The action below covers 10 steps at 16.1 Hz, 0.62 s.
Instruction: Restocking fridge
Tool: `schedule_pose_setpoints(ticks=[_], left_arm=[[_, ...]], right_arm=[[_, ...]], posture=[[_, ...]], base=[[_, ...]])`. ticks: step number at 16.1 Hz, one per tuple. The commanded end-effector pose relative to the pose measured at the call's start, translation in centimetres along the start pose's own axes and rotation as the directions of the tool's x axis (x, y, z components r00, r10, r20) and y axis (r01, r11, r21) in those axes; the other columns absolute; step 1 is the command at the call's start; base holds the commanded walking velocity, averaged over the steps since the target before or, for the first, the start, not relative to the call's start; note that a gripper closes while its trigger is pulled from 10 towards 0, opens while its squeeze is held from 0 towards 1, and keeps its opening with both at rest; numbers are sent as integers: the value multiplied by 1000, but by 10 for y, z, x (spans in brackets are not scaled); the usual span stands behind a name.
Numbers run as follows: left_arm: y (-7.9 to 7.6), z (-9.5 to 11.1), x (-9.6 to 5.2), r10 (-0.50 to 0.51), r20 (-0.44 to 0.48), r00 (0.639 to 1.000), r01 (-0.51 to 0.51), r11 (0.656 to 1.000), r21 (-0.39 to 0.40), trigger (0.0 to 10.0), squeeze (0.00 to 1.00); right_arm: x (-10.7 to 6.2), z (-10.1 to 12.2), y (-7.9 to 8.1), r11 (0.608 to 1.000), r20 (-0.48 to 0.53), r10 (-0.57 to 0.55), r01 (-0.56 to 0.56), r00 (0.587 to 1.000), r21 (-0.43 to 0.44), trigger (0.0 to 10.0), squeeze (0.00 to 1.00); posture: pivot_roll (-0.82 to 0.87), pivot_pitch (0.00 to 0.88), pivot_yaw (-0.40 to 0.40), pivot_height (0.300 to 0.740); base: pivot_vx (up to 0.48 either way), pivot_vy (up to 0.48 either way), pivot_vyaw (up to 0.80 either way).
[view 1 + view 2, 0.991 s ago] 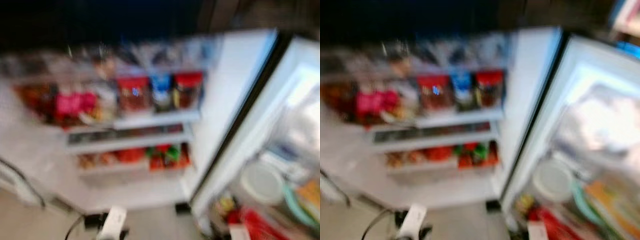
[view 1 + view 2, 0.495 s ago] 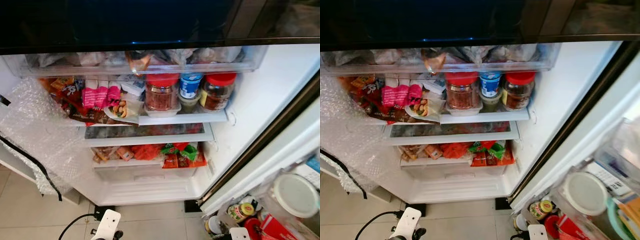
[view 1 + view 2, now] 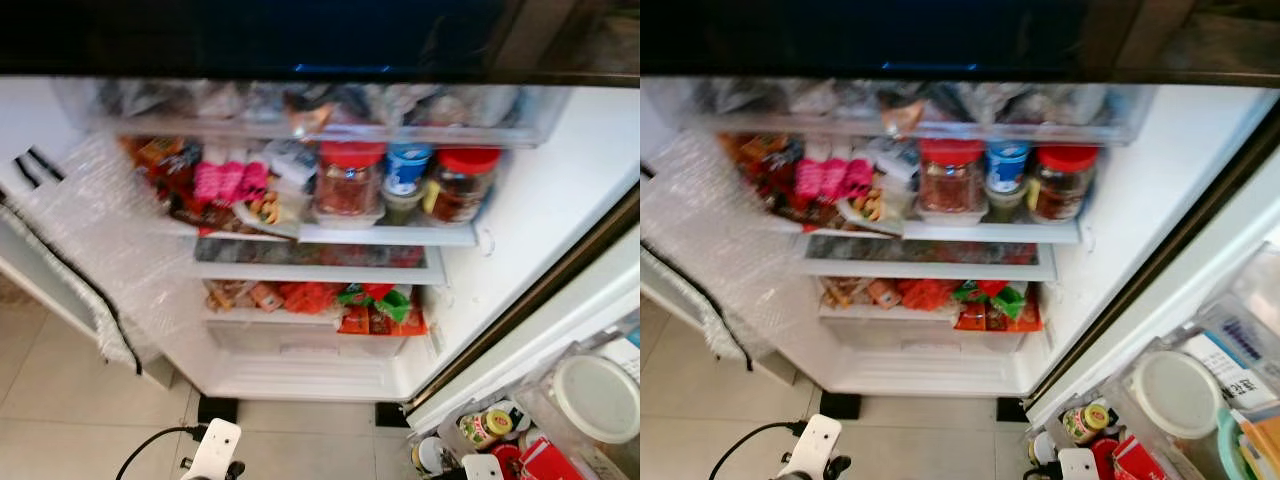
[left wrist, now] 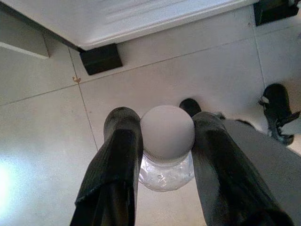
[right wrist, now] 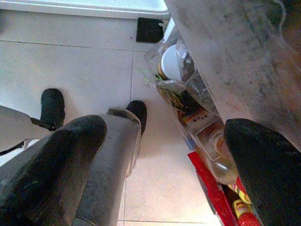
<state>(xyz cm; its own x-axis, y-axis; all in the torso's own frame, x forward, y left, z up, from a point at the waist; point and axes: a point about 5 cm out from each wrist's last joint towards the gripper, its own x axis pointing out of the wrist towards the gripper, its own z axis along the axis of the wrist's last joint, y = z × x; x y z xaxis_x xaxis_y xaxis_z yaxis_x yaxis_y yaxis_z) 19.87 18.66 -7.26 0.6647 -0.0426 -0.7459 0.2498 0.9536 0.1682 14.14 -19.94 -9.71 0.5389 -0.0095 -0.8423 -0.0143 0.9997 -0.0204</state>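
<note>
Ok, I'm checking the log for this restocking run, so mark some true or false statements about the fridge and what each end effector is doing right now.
1. The left end effector grips a clear jar with a white lid. True.
2. The fridge is shut. False: it stands open, with its shelves on show.
3. Two red-lidded jars flank a blue-lidded tub on a shelf. True.
4. The right end effector holds a bottle. False: its fingers are apart with nothing between them.
5. Bubble wrap hangs at the fridge's left side. True.
6. The held jar already sits on a shelf. False: it hangs above the tiled floor.
</note>
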Motion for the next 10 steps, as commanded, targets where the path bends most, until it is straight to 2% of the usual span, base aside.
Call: schedule_pose_setpoints(ticks=[1,6,7,10], left_arm=[[-3,-5,-1,-4,-18,1000,4,1000,-4,10000,0],[2,4,1,14,23,1000,-15,1000,10,10000,0],[4,10,1,23,53,998,-24,1000,8,10000,0],[15,33,-1,99,229,968,-95,995,-30,10000,0]], right_arm=[[-4,-18,0,1000,-69,-1,1,998,-8,10000,0],[-4,-18,1,1000,-54,-3,3,999,-5,10000,0],[-4,-18,1,1000,-51,-13,13,999,4,10000,0],[-4,-19,3,1000,-52,-4,5,999,15,10000,0]], posture=[[-14,171,-15,740],[-14,172,-8,740],[-13,172,-5,740],[-22,173,2,740]], base=[[0,0,0],[0,0,0],[0,0,0],[0,0,0]])
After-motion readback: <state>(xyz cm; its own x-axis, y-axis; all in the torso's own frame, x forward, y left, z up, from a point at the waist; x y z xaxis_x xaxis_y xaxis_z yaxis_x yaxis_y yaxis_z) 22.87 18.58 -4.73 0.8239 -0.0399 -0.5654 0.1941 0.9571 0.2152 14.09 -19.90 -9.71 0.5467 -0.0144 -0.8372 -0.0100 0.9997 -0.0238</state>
